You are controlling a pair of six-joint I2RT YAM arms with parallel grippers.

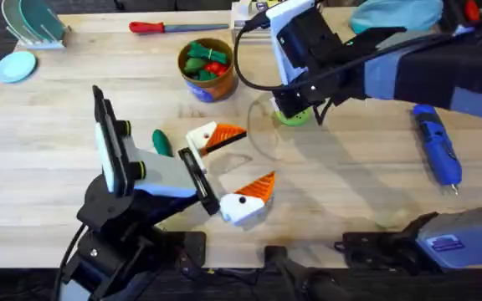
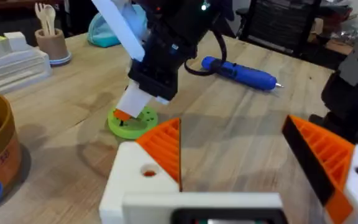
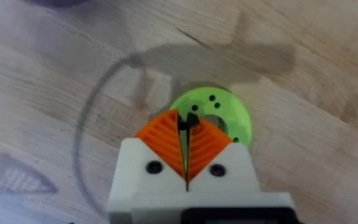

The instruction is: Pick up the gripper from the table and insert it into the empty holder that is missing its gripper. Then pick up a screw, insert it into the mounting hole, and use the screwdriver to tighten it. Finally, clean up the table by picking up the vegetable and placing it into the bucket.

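My right tool [image 3: 187,134] pressed together on small black screw [image 3: 188,119], over lime-green ring disc [image 3: 229,118]. My left tool [image 1: 234,165] spread, both tips orange: insert looked done. Screwing left; dark-green oblong toy vegetable [image 1: 161,140] beside left tool, unbinned.

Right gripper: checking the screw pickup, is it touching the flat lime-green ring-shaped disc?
Cannot tell. In the right wrist view the right gripper is shut directly over the disc, hiding any contact or gap.

Looking down, you are seeing the right gripper [image 1: 295,110] hanging over the lime-green disc [image 1: 292,116] beside the bucket [image 1: 207,69], while the left gripper [image 1: 233,167] is lying spread wide on the table [image 1: 350,176], the vegetable [image 1: 161,141] just beside it and the screwdriver [image 1: 436,144] well apart.
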